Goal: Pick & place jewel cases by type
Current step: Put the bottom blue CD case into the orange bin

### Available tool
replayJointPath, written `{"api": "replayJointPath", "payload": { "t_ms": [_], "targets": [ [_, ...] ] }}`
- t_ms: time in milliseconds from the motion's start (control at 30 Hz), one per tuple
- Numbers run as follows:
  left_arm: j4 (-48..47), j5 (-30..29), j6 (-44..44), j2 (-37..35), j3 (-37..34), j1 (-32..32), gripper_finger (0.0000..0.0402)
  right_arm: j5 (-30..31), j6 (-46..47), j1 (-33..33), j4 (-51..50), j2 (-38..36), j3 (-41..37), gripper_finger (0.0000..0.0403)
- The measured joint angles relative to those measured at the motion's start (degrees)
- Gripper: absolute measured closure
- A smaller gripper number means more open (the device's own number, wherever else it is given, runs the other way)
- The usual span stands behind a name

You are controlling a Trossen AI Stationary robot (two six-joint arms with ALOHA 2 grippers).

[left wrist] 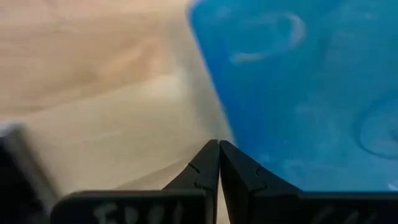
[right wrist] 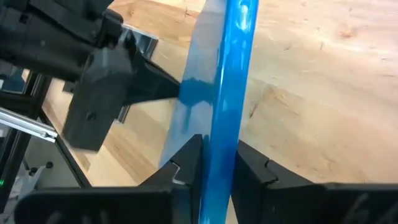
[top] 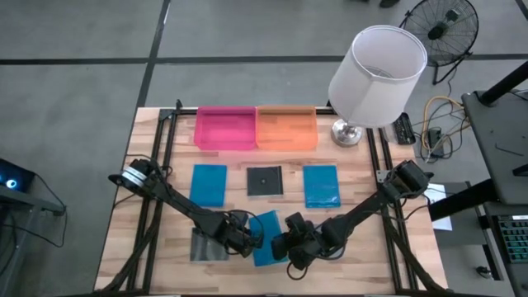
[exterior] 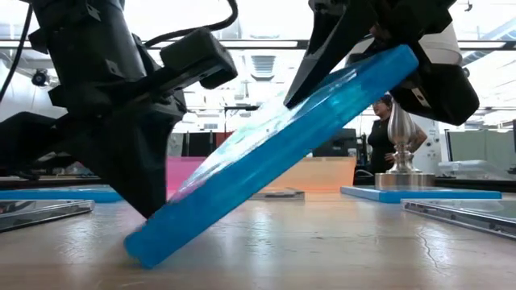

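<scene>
Tilted blue jewel case low view, right gripper clamping its edge

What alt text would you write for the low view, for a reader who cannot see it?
A bright blue case stands tilted, its lower corner on the wooden table, its upper end clamped by the right gripper. The left gripper, shut, touches its upper face. More flat cases lie behind, near a pink tray and an orange tray.
</scene>
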Motion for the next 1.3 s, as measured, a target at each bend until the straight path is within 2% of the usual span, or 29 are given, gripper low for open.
{"api": "replayJointPath", "payload": {
  "t_ms": [200,500,667,967,1300],
  "targets": [
    [-6.29,0.01,1.82,-2.08,-0.20,0.00,0.0385,0.04,-0.36,0.00,-2.26,-1.14,0.00,0.0353],
    [-5.84,-0.69,9.64,-5.96,-0.24,0.61,0.0308,0.20,-1.87,-0.13,-3.74,-2.51,0.04,0.0354],
    [-5.89,-1.82,15.35,-8.98,-0.22,0.72,0.0281,0.48,-3.45,-0.20,-6.62,-3.74,0.28,0.0354],
    [-5.88,-4.21,30.33,-15.29,-0.15,0.66,0.0276,2.81,-8.93,-0.84,-8.69,-7.89,0.26,0.0371],
    [-6.87,-5.62,40.53,-22.72,-0.07,0.35,0.0276,5.01,-13.76,-2.08,-12.57,-13.83,0.24,0.0372]
  ]
}}
